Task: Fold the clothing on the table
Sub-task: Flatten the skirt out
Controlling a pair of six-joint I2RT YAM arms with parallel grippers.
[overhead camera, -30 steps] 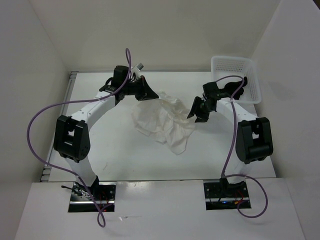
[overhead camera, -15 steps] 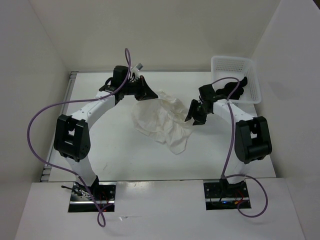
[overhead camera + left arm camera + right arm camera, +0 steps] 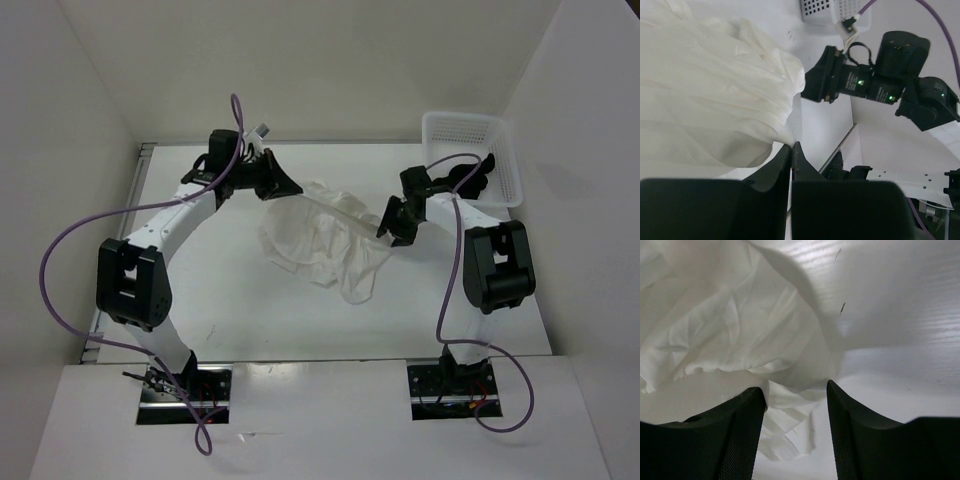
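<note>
The clothing (image 3: 320, 245) is a crumpled white garment lying mid-table. My left gripper (image 3: 284, 187) sits at its far left corner, shut, with a fold of the clothing (image 3: 705, 90) pinched at the fingertips (image 3: 791, 146). That corner is lifted and the top edge runs taut toward the right. My right gripper (image 3: 392, 222) hovers at the garment's right edge. It stands open, and wrinkled clothing (image 3: 740, 315) lies below and between its fingers (image 3: 796, 390); the left finger (image 3: 747, 410) is against the fabric.
A white mesh basket (image 3: 470, 150) stands at the table's far right corner, also seen as the basket (image 3: 832, 10) in the left wrist view. Bare table (image 3: 230, 300) lies in front of the garment. White walls close in on the left, the back and the right.
My left arm has swung left and back, pulling the pinched corner and stretching the garment's top edge. The right gripper has shifted only slightly and stays open.
</note>
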